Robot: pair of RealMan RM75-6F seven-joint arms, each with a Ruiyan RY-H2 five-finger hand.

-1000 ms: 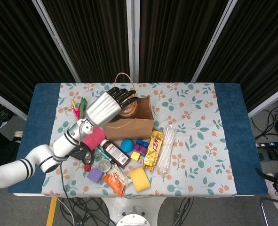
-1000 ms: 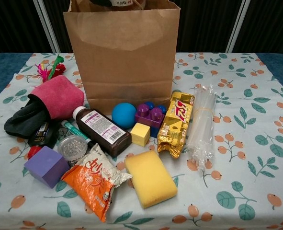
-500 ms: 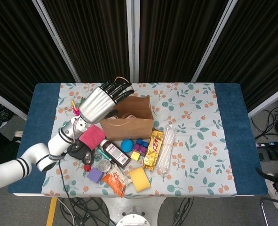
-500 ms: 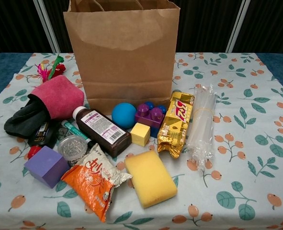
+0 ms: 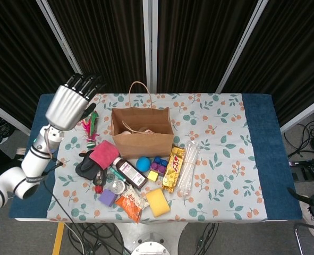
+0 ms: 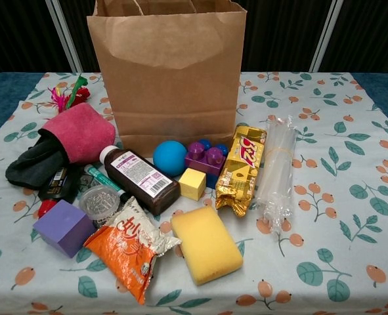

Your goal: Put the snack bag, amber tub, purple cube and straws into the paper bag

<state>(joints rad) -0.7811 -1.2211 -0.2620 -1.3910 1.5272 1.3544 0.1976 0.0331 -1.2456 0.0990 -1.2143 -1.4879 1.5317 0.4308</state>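
Moved since the earlier frames: left hand (image 5: 69, 105), which a second ago hung over the mouth of the paper bag (image 5: 142, 136) and now stands well off to the left of it, raised above the table's blue edge (image 5: 46, 127); palm side away from the head camera, fingers (image 5: 83, 82) spread and pointing up toward the curtain, holding nothing; forearm slanting down to the lower left corner of the view; not seen in the chest view.

Right hand: only partly shows at the lower right edge of the head view; the rest is cut off.

Paper bag: upright near the middle of the cloth, mouth open, handle at the rear; something pale lies inside, too dim to name.

Snack bag (image 6: 133, 247): orange, flat on the cloth at the front, just left of the sponge (image 6: 207, 243).

Purple cube (image 6: 64, 227): on the cloth, front left, beside the snack bag.

Straws (image 6: 276, 169): clear bundle lying lengthwise, right of the gold wrapper (image 6: 241, 169).

Amber tub: cannot tell where it is; not seen on the cloth.

Other items in front of the bag: brown bottle (image 6: 140, 178); blue ball (image 6: 170, 157); yellow block (image 6: 192, 183); purple brick (image 6: 205, 157); pink cloth (image 6: 79, 132) over a dark glove (image 6: 31, 166).
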